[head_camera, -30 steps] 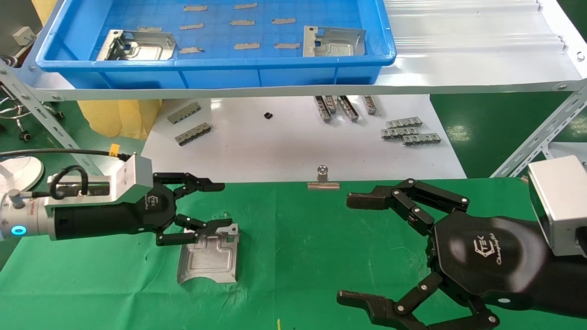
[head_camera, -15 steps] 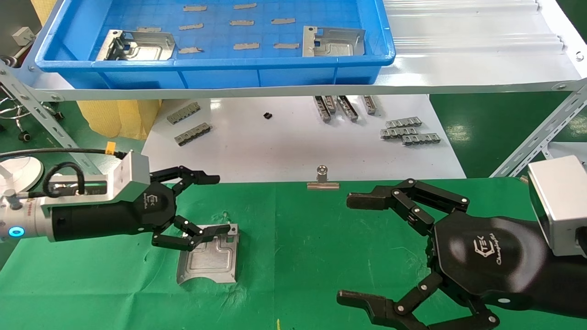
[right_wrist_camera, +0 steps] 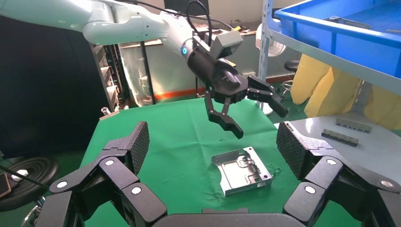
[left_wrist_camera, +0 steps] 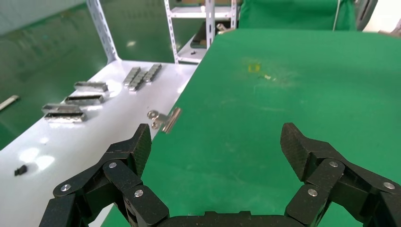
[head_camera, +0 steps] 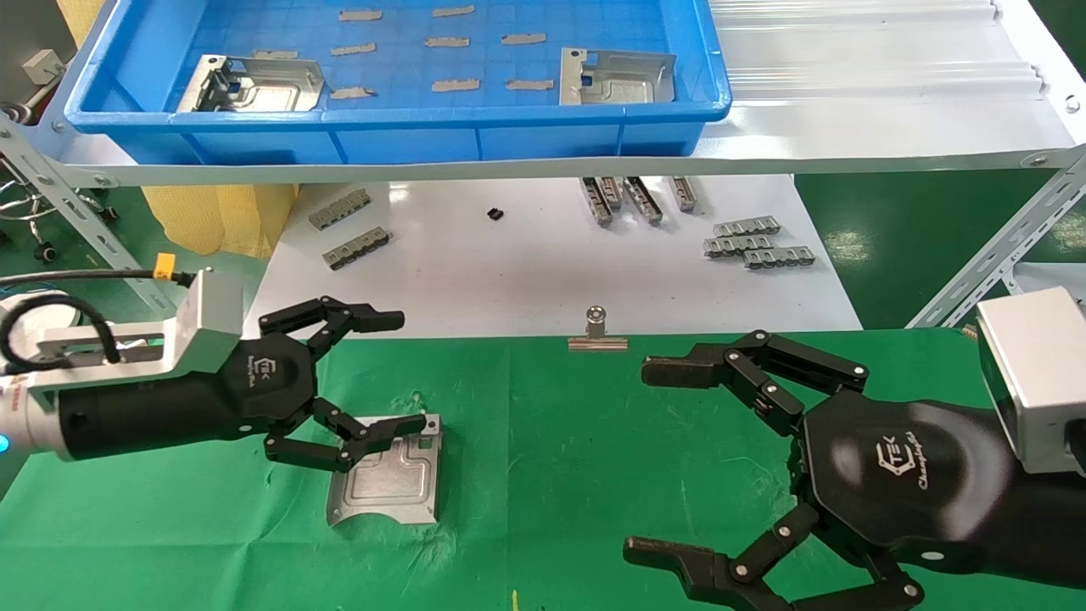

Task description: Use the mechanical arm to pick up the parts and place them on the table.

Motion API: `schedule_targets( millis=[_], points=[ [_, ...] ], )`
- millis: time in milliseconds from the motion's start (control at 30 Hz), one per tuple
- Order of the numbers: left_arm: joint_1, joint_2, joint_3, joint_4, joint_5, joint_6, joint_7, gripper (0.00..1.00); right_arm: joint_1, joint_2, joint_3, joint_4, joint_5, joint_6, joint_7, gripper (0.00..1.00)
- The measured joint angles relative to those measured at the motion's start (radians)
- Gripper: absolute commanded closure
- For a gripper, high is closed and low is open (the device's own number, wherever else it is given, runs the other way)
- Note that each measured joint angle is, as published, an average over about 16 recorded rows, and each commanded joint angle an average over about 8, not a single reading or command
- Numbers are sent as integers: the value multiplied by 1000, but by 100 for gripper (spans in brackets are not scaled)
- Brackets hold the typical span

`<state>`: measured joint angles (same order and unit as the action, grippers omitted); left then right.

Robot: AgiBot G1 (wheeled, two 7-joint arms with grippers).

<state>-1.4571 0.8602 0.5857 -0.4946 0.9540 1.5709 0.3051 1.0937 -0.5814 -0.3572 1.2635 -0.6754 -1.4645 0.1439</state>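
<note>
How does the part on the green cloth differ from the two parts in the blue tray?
The part on the cloth lies flat on the green table, just below the open left pincer. The tray parts sit up on the shelf in the blue tray. All are silver stamped plates.

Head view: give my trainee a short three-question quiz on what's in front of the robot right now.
1. True or false: the left gripper is clamped on the part on the green table.
2. How many stamped parts lie in the blue tray?
3. Which gripper is nearer the part on the cloth: A left, B right?

Key:
1. False. Its fingers are spread, and the right wrist view shows it raised off the plate.
2. Two, one at the tray's left and one at its right.
3. A.
</note>
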Motion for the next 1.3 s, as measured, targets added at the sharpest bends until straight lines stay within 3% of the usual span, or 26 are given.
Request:
schedule_targets(
  millis=[1300],
  points=[
    [369,-240,-295,-761,-216,-72,-472,0,0,0,0,0,0,0,0,0]
  ],
)
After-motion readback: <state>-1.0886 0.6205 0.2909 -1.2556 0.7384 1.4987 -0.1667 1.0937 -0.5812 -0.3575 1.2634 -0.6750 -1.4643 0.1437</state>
